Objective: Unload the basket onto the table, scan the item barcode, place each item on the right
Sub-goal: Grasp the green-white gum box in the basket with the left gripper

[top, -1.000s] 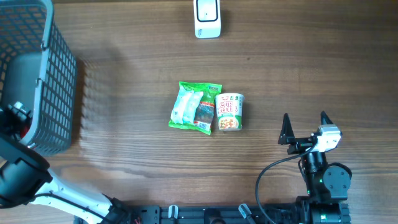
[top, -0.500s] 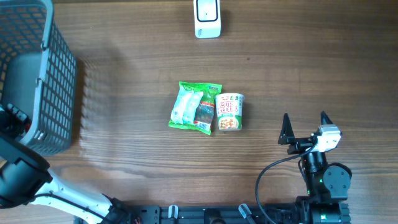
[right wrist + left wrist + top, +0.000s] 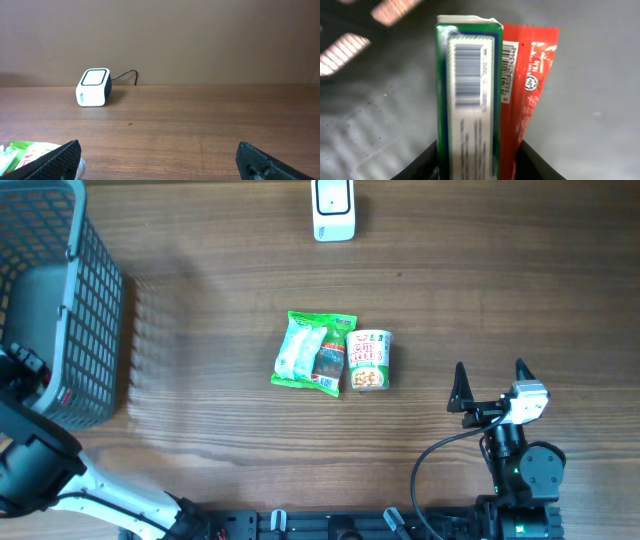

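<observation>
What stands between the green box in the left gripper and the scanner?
The basket's mesh wall: the left gripper holds the green box down inside the basket. Past the rim, nothing visible blocks the way to the scanner; the snack pack and noodle cup lie off to the side.

The left arm (image 3: 35,465) rises from the near edge of the brown wooden surface (image 3: 200,430) and bends to the far left. The left pincer (image 3: 480,162) has its dark fingers (image 3: 422,167) clamped against the outer sides of a green-and-white cardboard box (image 3: 467,90) and a red foil packet (image 3: 527,85) pressed together. The right arm (image 3: 520,470) sits folded at the near right. The right pincer (image 3: 490,368) points level across the surface, jaws spread wide.
</observation>
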